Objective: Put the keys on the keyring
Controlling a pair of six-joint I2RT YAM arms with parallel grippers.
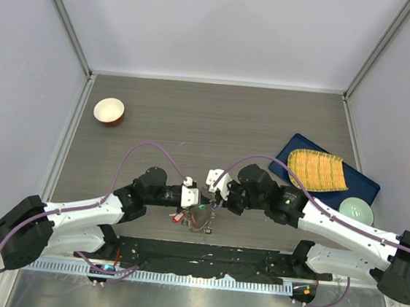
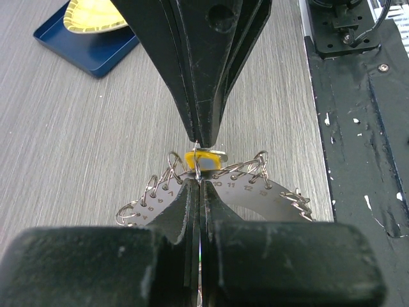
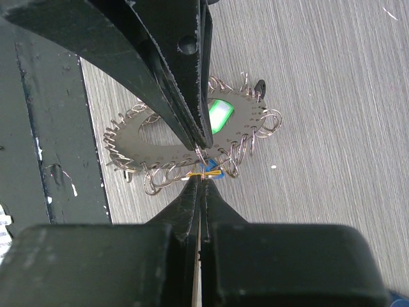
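The keyring (image 1: pixel 199 219) (image 2: pixel 259 194) (image 3: pixel 137 147), a flat grey toothed plate rimmed with small wire loops, is held up over the table near its front edge. Both grippers meet tip to tip over its rim. My left gripper (image 1: pixel 194 205) (image 2: pixel 199 183) (image 3: pixel 197 148) is shut on a wire loop at the keyring's numbered edge. My right gripper (image 1: pixel 207 205) (image 2: pixel 200 142) (image 3: pixel 204 178) is shut on the thin ring of a yellow-tagged key (image 2: pixel 206 159) (image 3: pixel 206 173). A blue tag (image 3: pixel 217 174) lies just beside it. A green tag (image 3: pixel 220 115) rests on the plate, and a red tag (image 1: pixel 178 218) is at its left.
A red-and-white bowl (image 1: pixel 109 110) stands at the far left. At the right, a blue tray (image 1: pixel 354 185) (image 2: pixel 96 54) holds a yellow ridged item (image 1: pixel 317 170), with a pale green bowl (image 1: pixel 356 210) beside it. A black mat (image 1: pixel 201 259) (image 2: pixel 358 128) (image 3: pixel 51 115) runs along the front edge.
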